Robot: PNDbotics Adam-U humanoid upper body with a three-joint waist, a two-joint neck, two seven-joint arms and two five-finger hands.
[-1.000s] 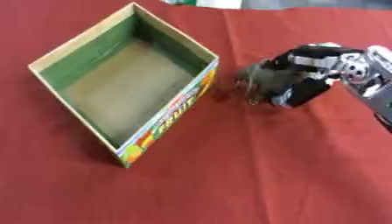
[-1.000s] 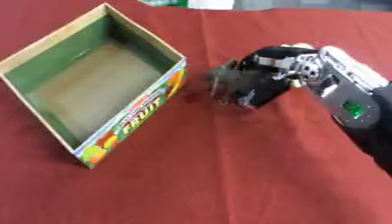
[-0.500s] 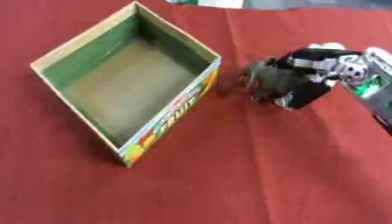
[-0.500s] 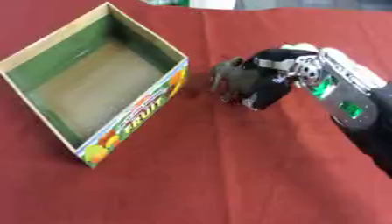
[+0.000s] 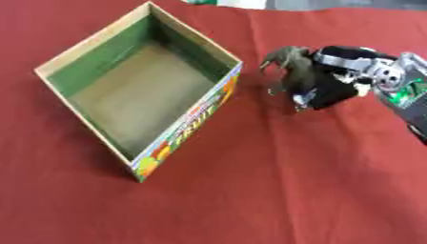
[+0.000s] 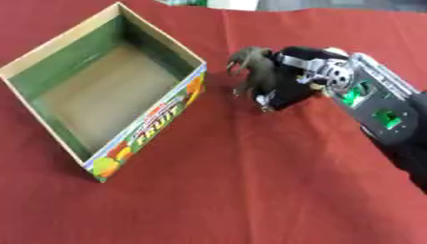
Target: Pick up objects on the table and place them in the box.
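The right hand (image 6: 292, 81) had its fingers curled round a grey-green toy figure (image 6: 254, 71) (shaped like a small elephant), which sat in that grip just right of the open box (image 5: 125, 143) on the red tabletop (image 5: 275, 190).

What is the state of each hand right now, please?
Left hand: not in view.
Right hand: shut on a grey-green toy elephant, beside the box.
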